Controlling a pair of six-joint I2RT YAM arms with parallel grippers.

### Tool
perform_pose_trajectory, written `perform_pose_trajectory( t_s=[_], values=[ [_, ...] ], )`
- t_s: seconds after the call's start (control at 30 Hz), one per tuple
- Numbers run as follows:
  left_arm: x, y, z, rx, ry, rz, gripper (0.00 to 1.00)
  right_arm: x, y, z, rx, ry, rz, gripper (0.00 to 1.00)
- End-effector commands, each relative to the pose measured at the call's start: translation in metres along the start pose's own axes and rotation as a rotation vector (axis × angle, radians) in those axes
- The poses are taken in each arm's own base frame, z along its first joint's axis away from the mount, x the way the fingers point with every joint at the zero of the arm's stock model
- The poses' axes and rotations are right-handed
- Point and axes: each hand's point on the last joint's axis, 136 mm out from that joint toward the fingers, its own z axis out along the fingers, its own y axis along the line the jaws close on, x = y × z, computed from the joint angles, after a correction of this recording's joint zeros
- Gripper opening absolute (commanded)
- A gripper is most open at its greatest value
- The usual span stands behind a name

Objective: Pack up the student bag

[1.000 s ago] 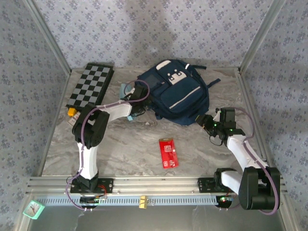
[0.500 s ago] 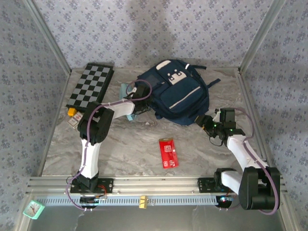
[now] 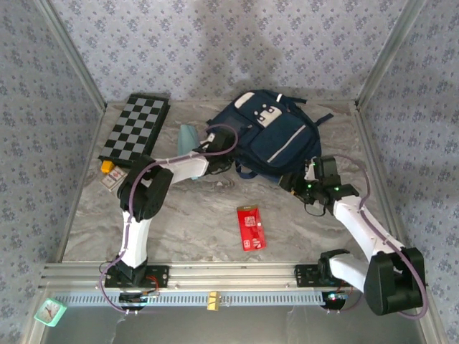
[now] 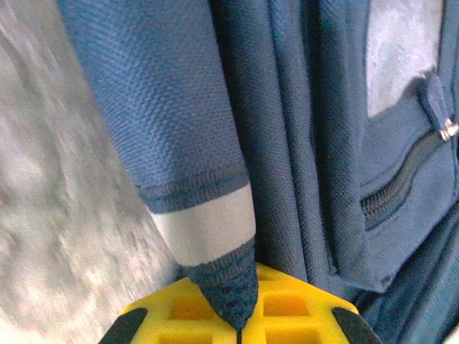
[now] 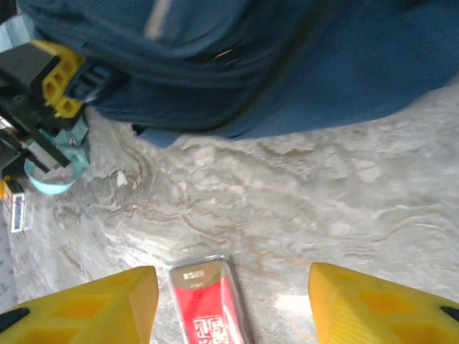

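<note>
Navy fabric student bag (image 3: 276,136): lies at the far middle of the marbled tabletop (image 3: 193,215), white patches facing up.
Left end effector (image 4: 239,324): pinched tight on the bag's white-banded flap (image 4: 208,222), at its left edge.
Right end effector (image 5: 233,287): yellow fingers spread apart, gripping nothing, low beside the bag's near right corner.
Red packet (image 3: 250,227): flat on the tabletop, nearer than the bag and apart from it.
Chessboard (image 3: 136,127): far left, clear of the bag.

navy student bag (image 3: 276,136), flat, far table centre
</note>
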Motion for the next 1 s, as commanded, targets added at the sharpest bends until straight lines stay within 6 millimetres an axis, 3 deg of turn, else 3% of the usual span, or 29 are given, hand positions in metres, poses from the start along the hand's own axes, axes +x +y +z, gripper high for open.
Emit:
perform_pose_trajectory(
  t_s=[0.0,0.17,0.3,0.5,0.67,0.77,0.97],
  values=[
    [0.021,-0.043,-0.034,0.131,0.042,-0.077,0.00,0.003,0.005,-0.003,0.063,-0.012,-0.075,0.59],
    [0.031,-0.044,-0.051,0.130,0.021,-0.069,0.00,-0.002,0.003,0.023,0.056,0.008,-0.088,0.58],
    [0.040,-0.043,-0.063,0.130,0.034,-0.062,0.00,-0.029,-0.007,0.039,0.079,-0.010,-0.143,0.55],
    [0.053,-0.029,-0.075,0.104,0.058,-0.056,0.00,-0.074,0.004,0.054,0.039,-0.048,-0.221,0.54],
    [0.070,-0.032,-0.080,0.125,0.078,-0.064,0.00,-0.093,0.009,0.060,0.057,-0.051,-0.268,0.55],
    [0.072,-0.041,-0.075,0.133,0.085,-0.054,0.00,-0.088,0.009,0.052,0.085,-0.042,-0.277,0.58],
    [0.073,-0.054,-0.072,0.167,0.111,-0.074,0.00,-0.049,-0.001,0.019,0.226,-0.023,-0.340,0.62]
  ],
)
